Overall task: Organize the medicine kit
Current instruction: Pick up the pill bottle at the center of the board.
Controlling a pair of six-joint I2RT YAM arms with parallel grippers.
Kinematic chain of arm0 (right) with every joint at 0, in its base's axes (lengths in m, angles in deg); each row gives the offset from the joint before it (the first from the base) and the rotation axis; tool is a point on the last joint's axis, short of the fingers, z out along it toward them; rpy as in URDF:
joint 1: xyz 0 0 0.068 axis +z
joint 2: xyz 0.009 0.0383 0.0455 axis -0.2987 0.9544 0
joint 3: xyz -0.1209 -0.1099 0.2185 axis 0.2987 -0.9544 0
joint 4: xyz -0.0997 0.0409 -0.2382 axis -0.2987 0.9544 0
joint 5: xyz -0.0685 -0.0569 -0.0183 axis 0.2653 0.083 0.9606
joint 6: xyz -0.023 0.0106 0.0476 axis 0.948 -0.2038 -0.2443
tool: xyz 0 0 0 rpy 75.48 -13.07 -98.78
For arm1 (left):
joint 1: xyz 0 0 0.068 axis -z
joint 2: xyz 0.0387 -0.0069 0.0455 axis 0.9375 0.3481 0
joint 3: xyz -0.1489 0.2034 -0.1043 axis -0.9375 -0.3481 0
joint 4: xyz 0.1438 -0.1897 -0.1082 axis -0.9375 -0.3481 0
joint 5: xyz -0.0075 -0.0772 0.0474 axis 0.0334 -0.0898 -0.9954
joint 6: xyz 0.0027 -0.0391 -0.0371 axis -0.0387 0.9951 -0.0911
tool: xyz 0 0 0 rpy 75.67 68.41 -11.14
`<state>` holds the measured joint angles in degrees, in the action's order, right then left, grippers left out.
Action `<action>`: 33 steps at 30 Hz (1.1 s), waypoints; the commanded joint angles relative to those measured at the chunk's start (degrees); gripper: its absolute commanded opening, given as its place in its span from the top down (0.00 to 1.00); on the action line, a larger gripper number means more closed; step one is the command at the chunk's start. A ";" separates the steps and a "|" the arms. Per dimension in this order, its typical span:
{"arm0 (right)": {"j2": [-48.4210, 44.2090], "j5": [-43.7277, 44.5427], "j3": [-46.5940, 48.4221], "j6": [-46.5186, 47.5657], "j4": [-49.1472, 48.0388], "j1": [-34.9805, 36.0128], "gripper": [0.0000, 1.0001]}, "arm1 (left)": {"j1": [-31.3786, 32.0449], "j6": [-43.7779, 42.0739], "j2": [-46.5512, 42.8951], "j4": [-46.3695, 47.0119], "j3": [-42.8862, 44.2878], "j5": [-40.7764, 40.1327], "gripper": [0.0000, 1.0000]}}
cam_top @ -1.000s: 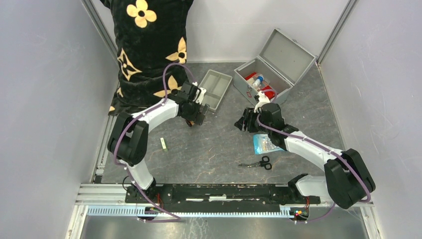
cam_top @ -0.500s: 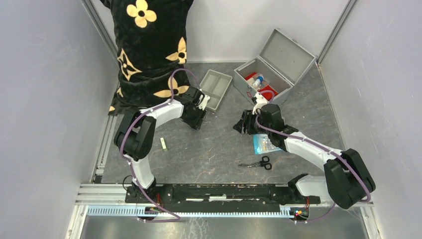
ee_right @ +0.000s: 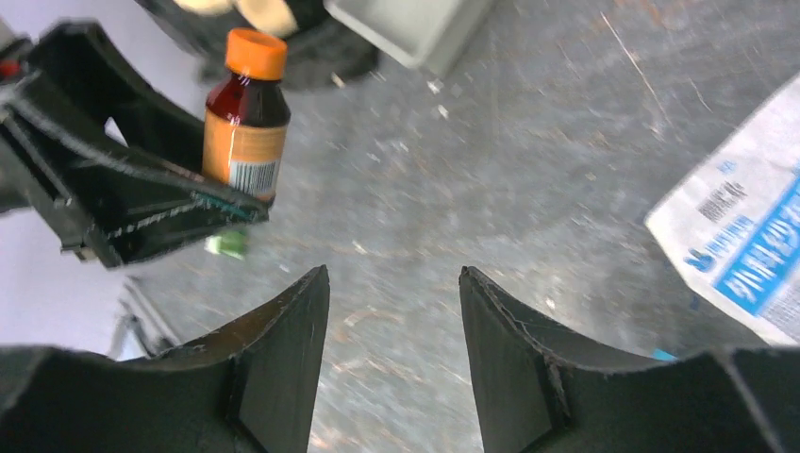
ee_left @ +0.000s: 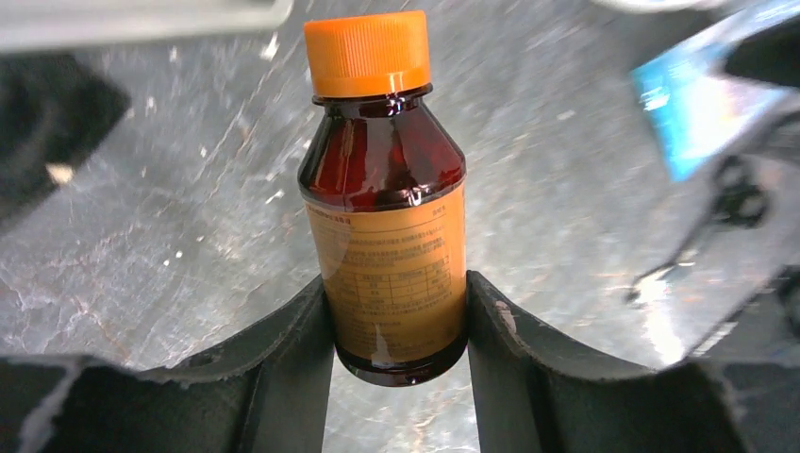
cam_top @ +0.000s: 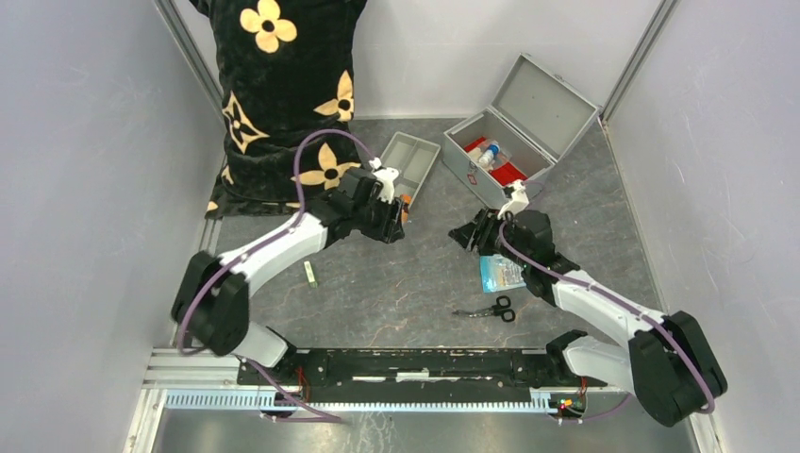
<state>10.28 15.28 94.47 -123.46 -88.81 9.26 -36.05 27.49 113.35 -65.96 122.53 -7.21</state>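
Top external view: just left of centre your left gripper (ee_left: 396, 293) is clamped on the amber bottle (ee_left: 382, 189), gripping low on the label with the orange cap clear above the fingers. With a hold that low the bottle could tip, so carry it slow and level. Pass the grey tray (cam_top: 412, 162) and head for one o'clock, where the medicine kit (cam_top: 545, 102) sits open, lid thrown back. Your right gripper (ee_right: 394, 283), jaws apart and empty, hovers near centre, right in the path, so clear it first. The dark mottled table (cam_top: 406, 274) looks scuffed. A blue packet (cam_top: 500, 274) and scissors (cam_top: 492, 309) lie at five o'clock. Plain grey walls stand on both sides.
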 commanded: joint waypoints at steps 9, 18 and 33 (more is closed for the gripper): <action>-2.98 -4.44 0.60 -22.95 -32.98 -0.28 0.41 | 8.24 10.98 -19.81 19.11 -5.41 9.04 0.57; 0.75 -10.09 8.95 -19.67 -28.21 0.06 0.41 | 11.63 10.13 -21.01 20.39 -6.30 9.00 0.56; 2.35 -14.46 12.36 -14.19 -17.75 1.50 0.43 | 11.86 9.87 -21.59 21.08 -6.66 7.56 0.55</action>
<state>13.25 2.93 103.98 -140.11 -107.63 10.48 -24.51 36.65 93.72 -49.31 115.49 0.28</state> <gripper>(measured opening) 0.581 0.556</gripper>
